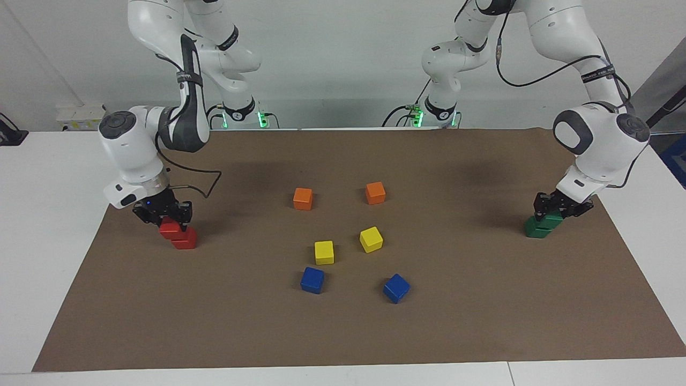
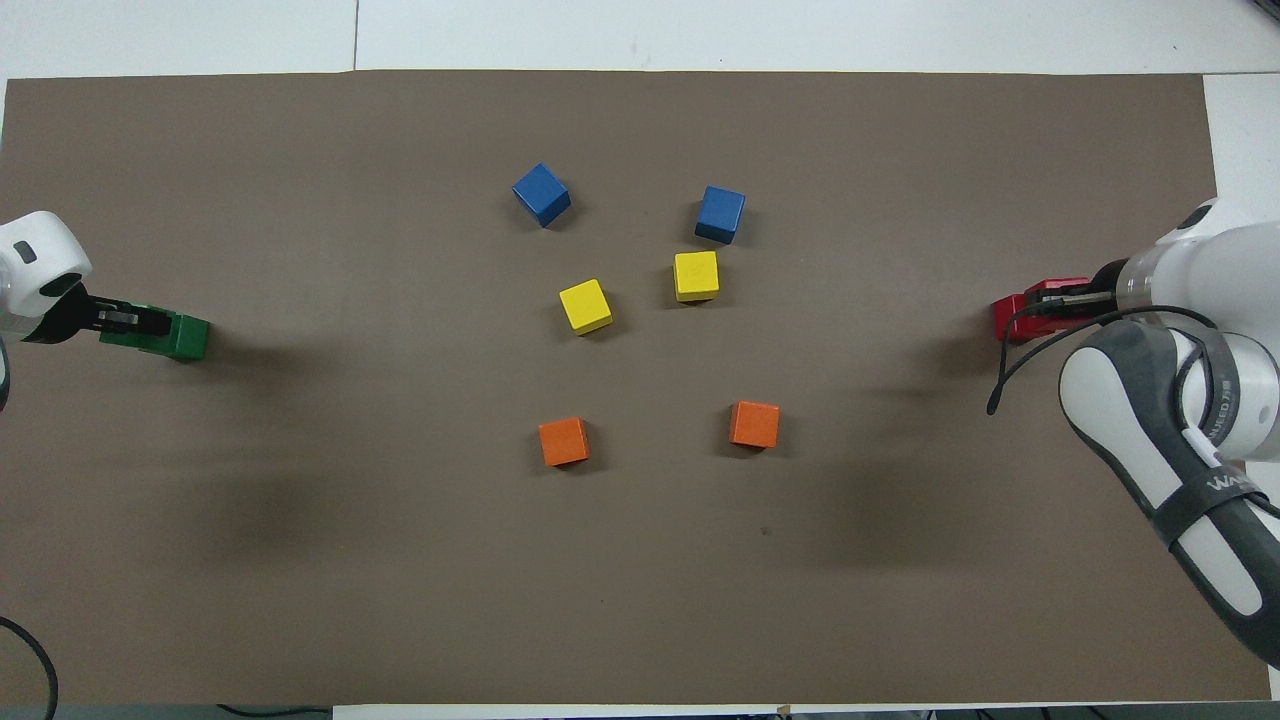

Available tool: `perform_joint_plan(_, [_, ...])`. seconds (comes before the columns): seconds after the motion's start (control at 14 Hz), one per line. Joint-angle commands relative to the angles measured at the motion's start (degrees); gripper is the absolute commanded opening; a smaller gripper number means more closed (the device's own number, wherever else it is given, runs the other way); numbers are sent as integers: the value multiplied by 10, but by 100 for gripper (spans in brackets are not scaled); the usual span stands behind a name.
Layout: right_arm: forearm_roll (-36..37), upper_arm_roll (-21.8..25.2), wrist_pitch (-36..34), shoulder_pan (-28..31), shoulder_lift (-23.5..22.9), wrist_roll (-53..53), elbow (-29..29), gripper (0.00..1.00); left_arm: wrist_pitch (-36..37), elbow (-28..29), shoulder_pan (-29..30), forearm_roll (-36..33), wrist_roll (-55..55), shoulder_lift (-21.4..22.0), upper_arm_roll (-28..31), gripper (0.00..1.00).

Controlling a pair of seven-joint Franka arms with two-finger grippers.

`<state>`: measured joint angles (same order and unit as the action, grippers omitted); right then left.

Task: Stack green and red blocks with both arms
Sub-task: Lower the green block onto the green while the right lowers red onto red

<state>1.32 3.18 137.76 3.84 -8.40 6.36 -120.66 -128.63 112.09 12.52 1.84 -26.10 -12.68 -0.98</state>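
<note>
a: facing view first — what's the setting?
b: a brown mat (image 1: 343,332) on a white table (image 1: 48,225), pale wall at the robots' end. the right gripper (image 1: 163,214) is clamped on a red block (image 1: 169,229) over the second red block (image 1: 185,239) at the right arm's end, squared up, overlapping only in part. the left gripper (image 1: 557,209) grips a green block (image 1: 553,219) over the lower green block (image 1: 537,229) at the left arm's end; whether they touch i cannot tell.
a: and overhead?
b: the held green block (image 2: 125,338) is mostly hidden by the left gripper (image 2: 125,318), the lower green block (image 2: 185,338) peeks out beside it. the right gripper (image 2: 1065,297) and cable cover much of both reds (image 2: 1010,318) — they blur into one. both arms run off frame.
</note>
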Motion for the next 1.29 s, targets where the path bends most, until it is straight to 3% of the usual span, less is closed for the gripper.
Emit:
perform_joint_plan(0.0, [-4, -2, 21, -3, 2, -1, -12, 0, -35, 39, 7, 13, -9, 23, -3, 0])
perform_joint_plan(0.79, [-4, -2, 21, -2, -1, 0, -20, 0, -56, 44, 6, 18, -12, 16, -3, 0])
perform_joint_plan(0.86, [-4, -2, 21, -1, -1, 0, -20, 0, -57, 44, 5, 18, -12, 16, -3, 5])
perform_joint_plan(0.93, [-4, -2, 21, -1, -1, 0, -20, 0, -57, 44, 4, 18, -12, 16, -3, 28])
perform_joint_plan(1.07, [-8, -2, 21, 2, -1, -1, -20, 0, -56, 44, 5, 18, -13, 16, -3, 100])
perform_joint_plan(1.21, [-24, -2, 21, 1, -1, 0, -20, 0, -54, 44, 6, 18, -12, 16, -3, 100])
